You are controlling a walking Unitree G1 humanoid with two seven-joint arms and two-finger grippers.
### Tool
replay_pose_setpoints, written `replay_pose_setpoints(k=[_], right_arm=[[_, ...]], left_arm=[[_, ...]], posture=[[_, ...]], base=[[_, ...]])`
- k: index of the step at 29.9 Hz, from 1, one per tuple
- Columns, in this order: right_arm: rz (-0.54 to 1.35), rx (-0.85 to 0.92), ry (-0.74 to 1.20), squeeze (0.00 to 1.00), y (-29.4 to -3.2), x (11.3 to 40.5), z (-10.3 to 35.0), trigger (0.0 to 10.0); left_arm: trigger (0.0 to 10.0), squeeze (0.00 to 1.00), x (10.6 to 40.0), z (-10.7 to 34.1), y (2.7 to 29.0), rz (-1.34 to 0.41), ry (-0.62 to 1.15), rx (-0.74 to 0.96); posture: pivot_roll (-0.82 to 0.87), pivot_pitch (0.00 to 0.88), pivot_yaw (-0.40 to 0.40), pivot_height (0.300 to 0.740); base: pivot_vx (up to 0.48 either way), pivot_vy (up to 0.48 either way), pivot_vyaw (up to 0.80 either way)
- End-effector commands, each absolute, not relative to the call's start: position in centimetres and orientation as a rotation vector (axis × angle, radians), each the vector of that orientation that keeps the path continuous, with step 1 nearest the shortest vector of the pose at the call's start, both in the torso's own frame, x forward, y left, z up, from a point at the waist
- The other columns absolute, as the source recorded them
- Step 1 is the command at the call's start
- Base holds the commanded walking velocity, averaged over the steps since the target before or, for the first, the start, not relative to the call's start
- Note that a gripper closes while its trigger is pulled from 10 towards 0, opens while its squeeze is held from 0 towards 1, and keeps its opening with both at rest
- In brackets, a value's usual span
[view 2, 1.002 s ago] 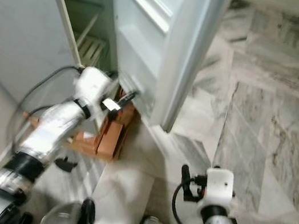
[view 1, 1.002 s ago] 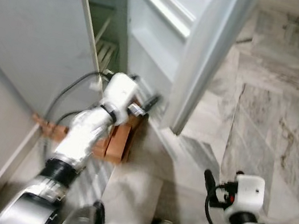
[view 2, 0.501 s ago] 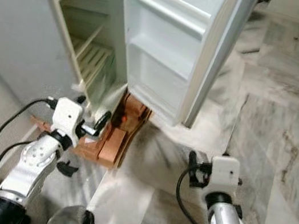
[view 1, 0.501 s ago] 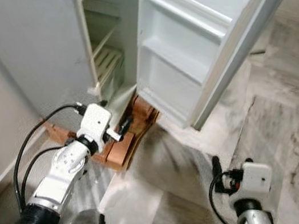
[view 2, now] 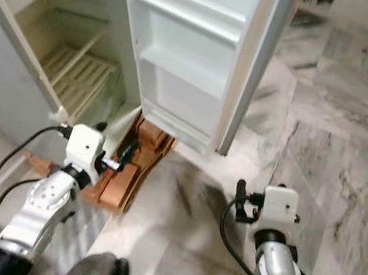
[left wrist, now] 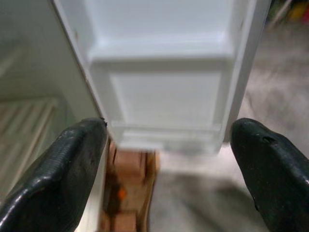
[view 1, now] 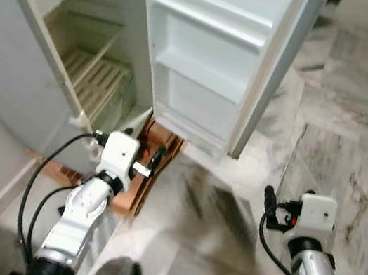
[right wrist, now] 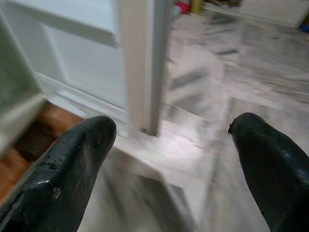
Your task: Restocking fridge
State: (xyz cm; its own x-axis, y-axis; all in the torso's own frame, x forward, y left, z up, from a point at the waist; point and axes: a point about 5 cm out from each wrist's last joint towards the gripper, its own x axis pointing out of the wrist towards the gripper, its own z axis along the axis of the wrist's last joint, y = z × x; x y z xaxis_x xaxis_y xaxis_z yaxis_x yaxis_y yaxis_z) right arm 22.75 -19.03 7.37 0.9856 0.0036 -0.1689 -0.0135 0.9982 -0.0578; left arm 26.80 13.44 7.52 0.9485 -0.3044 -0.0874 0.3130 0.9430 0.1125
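Fridge stood far left with its door swung wide. Nearest, both grippers hung in the air, fingers spread and empty: left gripper near left, right gripper near right. Beyond, orange-brown blocks lay under the door

A home, by the look of it a kitchen corner; a white fridge stands with its door swung open, bare wire shelves inside; grey veined marble floor spreads around; the fridge rests on a wooden stand; colourful clutter lies at the far floor edge.
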Motion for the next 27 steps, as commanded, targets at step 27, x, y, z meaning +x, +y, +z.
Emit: replay_pose_setpoints(k=[27], right_arm=[[-0.016,-0.090,0.159,0.00,-19.4,22.8,7.3,10.0]], left_arm=[[10.0,0.00,33.1,10.4,8.5,-0.410,-0.017,0.139]], posture=[[-0.07,0.120,0.032,0.740]], base=[[0.464,-0.018,-0.16]])
